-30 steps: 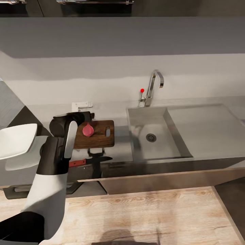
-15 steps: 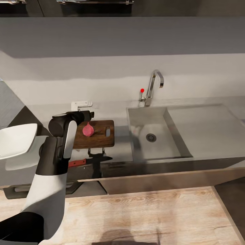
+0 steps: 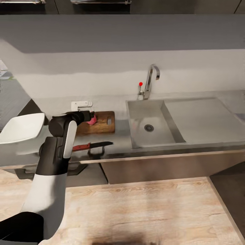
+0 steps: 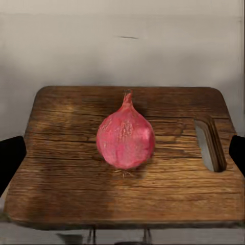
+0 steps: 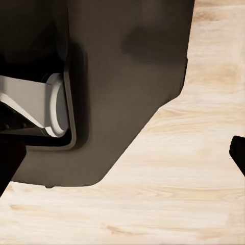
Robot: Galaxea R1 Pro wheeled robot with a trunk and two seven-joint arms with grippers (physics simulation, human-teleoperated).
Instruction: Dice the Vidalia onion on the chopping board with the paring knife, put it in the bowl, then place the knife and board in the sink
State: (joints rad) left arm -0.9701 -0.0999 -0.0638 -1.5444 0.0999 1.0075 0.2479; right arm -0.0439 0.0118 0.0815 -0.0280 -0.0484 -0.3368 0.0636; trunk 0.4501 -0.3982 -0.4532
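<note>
**Whole onion resting on the chopping board, left pincer spread wide in front of it**

A whole Vidalia onion (image 4: 125, 139), pinkish-red with a pointed tip, sits near the middle of the chopping board (image 4: 61, 168). The onion is uncut. In the left wrist view it lies straight ahead of the left pincer (image 4: 122, 153), between the lines of the two dark fingertips (image 4: 10, 155) that show at the view's opposite edges. The fingertips stand wide apart and touch neither the onion nor each other, so the pincer is fully spread and holds nothing.

The board is a dark brown wooden rectangle with rounded corners, and its oval handle slot (image 4: 209, 144) lies off to one side of the onion. The board rests flat on the grey countertop (image 3: 120, 139).

In the head view, the left arm reaches forward over the countertop, and its wrist hides part of the board. The paring knife (image 3: 91, 146), with red handle and dark blade, lies flat on the countertop just short of the board, below the arm. A white square bowl (image 3: 20, 128) stands to the arm's outer side. The sink (image 3: 149, 124), with its chrome tap (image 3: 149, 81), sits well beyond the board on the other side.

In the right wrist view, both dark fingertips of the right pincer (image 5: 238, 153) show at opposite edges, over a light wooden floor (image 5: 168, 204), beside a dark part of the robot's body. That pincer is spread wide.
</note>
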